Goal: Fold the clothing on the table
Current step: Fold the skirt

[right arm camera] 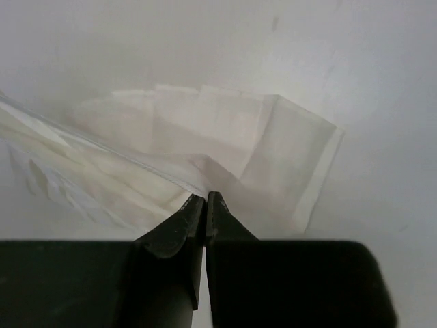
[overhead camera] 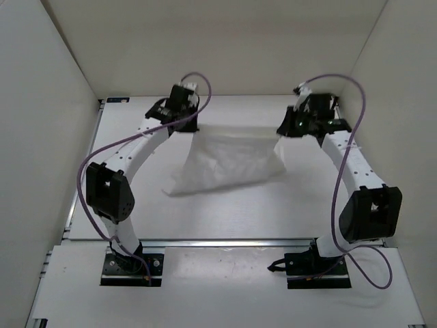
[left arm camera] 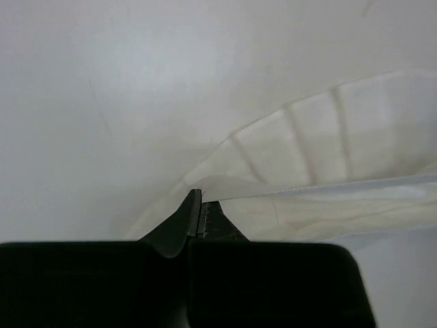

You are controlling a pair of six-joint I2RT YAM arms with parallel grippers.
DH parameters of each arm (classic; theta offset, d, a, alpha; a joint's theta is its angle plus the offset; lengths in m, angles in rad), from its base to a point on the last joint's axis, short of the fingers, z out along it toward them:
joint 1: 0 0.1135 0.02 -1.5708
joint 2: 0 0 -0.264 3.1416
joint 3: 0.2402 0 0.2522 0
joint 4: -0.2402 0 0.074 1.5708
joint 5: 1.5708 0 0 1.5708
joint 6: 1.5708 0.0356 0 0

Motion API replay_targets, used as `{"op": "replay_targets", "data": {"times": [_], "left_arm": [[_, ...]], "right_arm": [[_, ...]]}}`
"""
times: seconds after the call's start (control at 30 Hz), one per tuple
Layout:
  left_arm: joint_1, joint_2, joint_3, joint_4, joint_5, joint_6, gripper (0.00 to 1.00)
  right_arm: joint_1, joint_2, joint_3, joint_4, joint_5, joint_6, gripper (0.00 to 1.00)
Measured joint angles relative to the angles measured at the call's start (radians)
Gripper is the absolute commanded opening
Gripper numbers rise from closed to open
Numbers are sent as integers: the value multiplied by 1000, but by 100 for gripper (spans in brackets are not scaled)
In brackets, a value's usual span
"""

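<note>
The white clothing (overhead camera: 229, 158) hangs stretched between my two grippers above the far half of the table (overhead camera: 225, 212), its lower part resting on the surface. My left gripper (overhead camera: 189, 127) is shut on the garment's left top corner. In the left wrist view the black fingertips (left arm camera: 193, 205) pinch a thin edge of the clothing (left arm camera: 321, 171). My right gripper (overhead camera: 284, 130) is shut on the right top corner. The right wrist view shows its gripper (right arm camera: 205, 199) closed on a stitched hem of the clothing (right arm camera: 225, 137), which drapes away below.
White walls enclose the table on the left, back and right. A metal rail (overhead camera: 225, 241) runs along the near edge between the two arm bases (overhead camera: 133, 266) (overhead camera: 317, 270). Purple cables loop off both arms.
</note>
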Motion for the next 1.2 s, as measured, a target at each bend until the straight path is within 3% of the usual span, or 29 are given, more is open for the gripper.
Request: {"op": "replay_targets", "data": {"times": [0.13, 0.23, 0.37, 0.5, 0.6, 0.7, 0.9, 1.2], "left_arm": [[-9, 103, 425, 18, -78, 42, 0], [-43, 23, 482, 89, -137, 72, 0], [-83, -221, 245, 177, -134, 77, 0], [-121, -464, -178, 268, -81, 30, 0], [-146, -562, -457, 245, -30, -34, 0], [-166, -611, -624, 172, 38, -101, 0], [-58, -687, -639, 163, 141, -138, 0], [-12, -315, -503, 174, 87, -116, 0]], "right_arm": [[-61, 34, 341, -12, 42, -22, 0], [-55, -60, 386, 41, 86, -37, 0], [-38, -285, 193, 98, 76, -39, 0], [-33, -494, -150, 124, 24, -16, 0], [-4, -598, -396, 53, 8, 14, 0], [19, -680, -526, -65, -29, 56, 0], [33, -655, -515, -68, -110, 79, 0], [20, -248, -401, 82, -105, 69, 0]]}}
